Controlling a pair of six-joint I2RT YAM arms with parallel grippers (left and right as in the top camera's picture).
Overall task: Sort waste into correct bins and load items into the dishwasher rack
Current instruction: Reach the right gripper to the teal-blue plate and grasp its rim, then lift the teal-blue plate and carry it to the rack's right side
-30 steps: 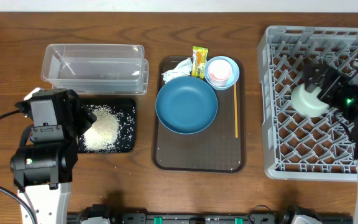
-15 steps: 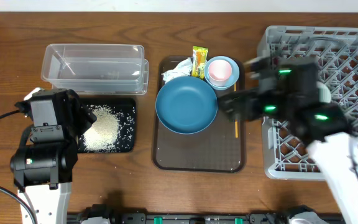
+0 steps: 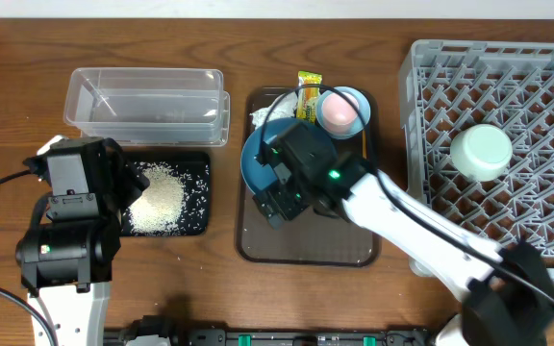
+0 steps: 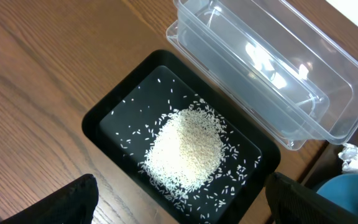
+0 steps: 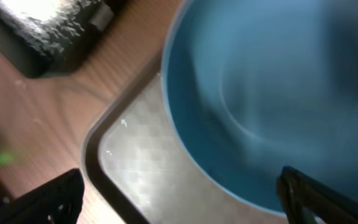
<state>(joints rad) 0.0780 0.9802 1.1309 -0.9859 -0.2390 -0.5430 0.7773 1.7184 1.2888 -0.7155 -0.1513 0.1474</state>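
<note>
Swung away from the dishwasher rack (image 3: 431, 96) since a second ago, the right gripper (image 3: 275, 197) now hangs over the brown serving tray (image 3: 306, 252), above the near-left part of the dark-blue plate (image 3: 251, 163). Its jaws are spread wide with nothing between them; the right wrist view is blurred and shows much of the plate and the tray's corner. A mint bowl (image 3: 481, 152) lies upside down in the rack, just right of the tray, where that gripper was before.

The plate lies on the tray's left half. At the tray's far edge are the white tissue (image 3: 263, 113), the yellow-green wrapper (image 3: 308, 94), and a second pale bowl (image 3: 359, 99) holding the pink cup (image 3: 337, 112). The orange stick (image 3: 365, 142) lies along the tray's right side, partly under the arm.

Left of the tray is the black tray (image 3: 195, 168) with the heap of rice (image 3: 157, 200). Beyond it, at the tray's far left, stands the clear container (image 3: 147, 101). The left gripper (image 4: 180, 193) has not moved: it hovers over the black tray, jaws apart, gripping nothing.
</note>
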